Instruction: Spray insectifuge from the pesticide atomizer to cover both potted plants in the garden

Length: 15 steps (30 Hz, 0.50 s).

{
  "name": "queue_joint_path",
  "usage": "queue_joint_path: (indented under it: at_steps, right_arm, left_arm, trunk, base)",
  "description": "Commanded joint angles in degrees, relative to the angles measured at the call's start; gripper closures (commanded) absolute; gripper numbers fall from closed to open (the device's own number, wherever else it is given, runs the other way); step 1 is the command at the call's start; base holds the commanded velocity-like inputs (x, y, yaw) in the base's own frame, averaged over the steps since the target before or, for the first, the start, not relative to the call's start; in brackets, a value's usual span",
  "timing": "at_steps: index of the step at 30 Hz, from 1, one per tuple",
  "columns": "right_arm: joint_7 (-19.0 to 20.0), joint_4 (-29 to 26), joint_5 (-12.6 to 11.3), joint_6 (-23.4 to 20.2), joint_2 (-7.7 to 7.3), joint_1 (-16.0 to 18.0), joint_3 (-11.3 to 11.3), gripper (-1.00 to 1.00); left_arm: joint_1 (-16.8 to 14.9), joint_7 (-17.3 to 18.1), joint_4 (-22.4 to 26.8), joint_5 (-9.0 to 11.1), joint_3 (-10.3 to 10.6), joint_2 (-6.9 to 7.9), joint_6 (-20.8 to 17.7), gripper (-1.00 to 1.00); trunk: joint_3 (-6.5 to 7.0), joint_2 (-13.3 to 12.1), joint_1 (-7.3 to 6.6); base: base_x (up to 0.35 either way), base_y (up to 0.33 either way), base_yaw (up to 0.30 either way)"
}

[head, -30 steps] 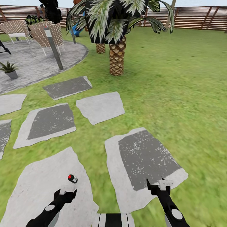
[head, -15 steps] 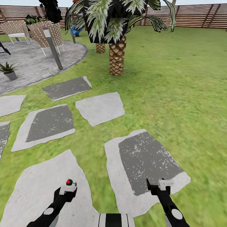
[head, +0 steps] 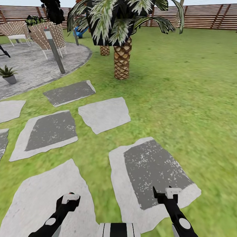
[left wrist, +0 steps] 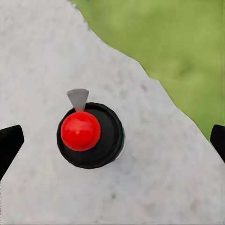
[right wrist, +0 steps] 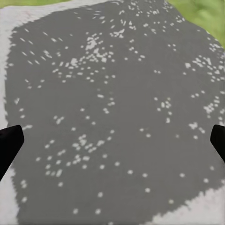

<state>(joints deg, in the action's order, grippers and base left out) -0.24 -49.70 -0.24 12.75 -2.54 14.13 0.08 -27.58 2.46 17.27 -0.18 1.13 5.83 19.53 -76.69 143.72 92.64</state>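
Two grippers low over the stepping slabs. Left gripper (left wrist: 112, 138) hangs above the pale slab (head: 36, 194), fingers wide apart; between the tips, seen from above, stands the pesticide atomizer (left wrist: 90, 135): red knob, black collar, grey nozzle. Fingertips look clear of it, though contact is hard to judge. Right gripper (right wrist: 112, 140) spread open over the dark speckled slab (head: 154, 171), holding nothing. One potted plant (head: 9, 74) sits on the grey patio (head: 36, 65), far left. Palm (head: 122, 57) and fence (head: 204, 18) beyond.
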Motion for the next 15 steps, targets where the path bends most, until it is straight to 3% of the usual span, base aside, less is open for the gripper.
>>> queue_joint_path:
  at_steps: [1, 5, 11, 15]
  right_arm:
    - [-0.02, 0.03, -0.03, 0.17, -0.01, 0.02, 0.01, -1.0]
    - [-0.02, 0.06, -0.03, 0.17, 0.02, 0.02, 0.01, -1.0]
    - [-0.02, 0.04, -0.03, 0.09, 0.04, 0.02, 0.01, -1.0]
    - [-0.02, 0.04, -0.03, 0.11, 0.01, 0.02, 0.01, -1.0]
  left_arm:
    - [-0.06, 0.07, -0.05, -0.07, 0.1, 0.02, 0.19, -1.0]
    - [-0.1, 0.05, -0.05, 0.01, 0.1, 0.05, 0.17, -1.0]
    - [-0.11, 0.0, -0.05, 0.51, -0.05, 0.06, 0.22, -1.0]
    - [-0.11, 0.0, -0.05, 0.53, -0.07, 0.06, 0.3, -1.0]
  trunk:
    - [-0.03, 0.01, -0.01]
    - [-0.04, 0.01, -0.01]
    - [-1.77, 0.09, 0.14]
    - [-2.08, 0.09, 0.14]
  base:
    - [0.004, 0.0, 0.0]
    - [0.001, 0.0, 0.0]
    - [0.0, 0.0, 0.0]
    - [0.0, 0.0, 0.0]
